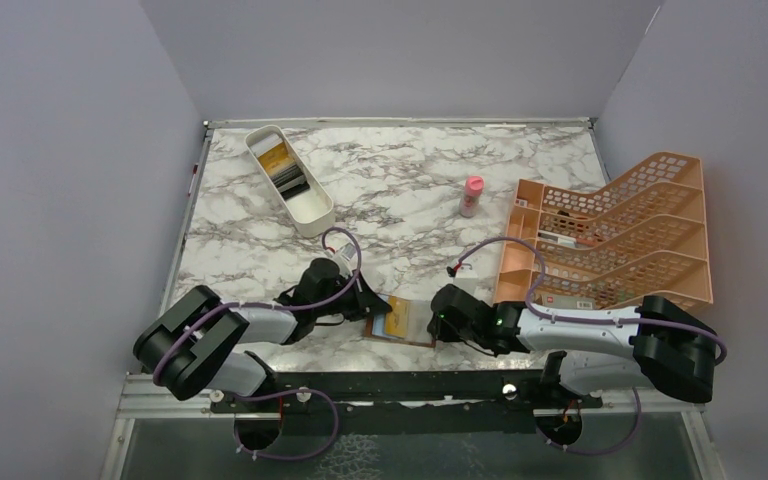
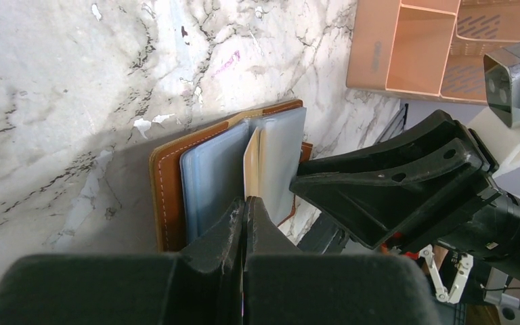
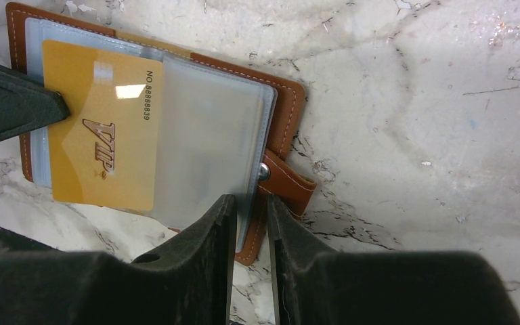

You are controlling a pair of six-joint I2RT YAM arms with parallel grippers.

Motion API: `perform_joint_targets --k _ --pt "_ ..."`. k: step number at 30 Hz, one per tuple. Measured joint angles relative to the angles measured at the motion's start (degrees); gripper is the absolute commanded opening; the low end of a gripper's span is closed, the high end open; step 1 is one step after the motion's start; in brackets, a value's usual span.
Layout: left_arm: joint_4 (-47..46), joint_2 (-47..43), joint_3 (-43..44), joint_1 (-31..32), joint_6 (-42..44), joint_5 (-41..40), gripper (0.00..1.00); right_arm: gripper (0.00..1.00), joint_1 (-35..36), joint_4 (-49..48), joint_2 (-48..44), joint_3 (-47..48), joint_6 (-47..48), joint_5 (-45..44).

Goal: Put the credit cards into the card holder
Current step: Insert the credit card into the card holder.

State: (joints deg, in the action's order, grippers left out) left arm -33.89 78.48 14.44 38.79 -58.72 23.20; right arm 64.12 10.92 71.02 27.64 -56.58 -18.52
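Note:
The brown card holder [image 1: 412, 327] lies open near the table's front edge, between my two grippers. My left gripper [image 2: 246, 201] is shut on a yellow-gold credit card [image 2: 251, 166], seen edge-on among the holder's blue-grey sleeves [image 2: 210, 176]. In the right wrist view this VIP card [image 3: 101, 149] sits partly inside a clear sleeve [image 3: 206, 142]. My right gripper [image 3: 251, 200] is shut on the holder's brown cover [image 3: 291, 101] and sleeve edges, beside the snap strap. More yellow and dark cards [image 1: 285, 168] lie in the white tray.
The white oblong tray [image 1: 310, 212] stands at the back left. A small pink bottle [image 1: 472, 196] stands mid-table. The orange lattice rack [image 1: 620, 235] fills the right side, close behind my right arm. Grey walls enclose the table.

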Motion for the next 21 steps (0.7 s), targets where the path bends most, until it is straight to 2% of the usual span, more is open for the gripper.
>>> perform_joint_targets --k 21 --pt "-5.8 2.2 -1.7 1.9 -2.1 -0.8 0.0 0.33 0.0 1.4 0.0 0.5 -0.6 0.0"
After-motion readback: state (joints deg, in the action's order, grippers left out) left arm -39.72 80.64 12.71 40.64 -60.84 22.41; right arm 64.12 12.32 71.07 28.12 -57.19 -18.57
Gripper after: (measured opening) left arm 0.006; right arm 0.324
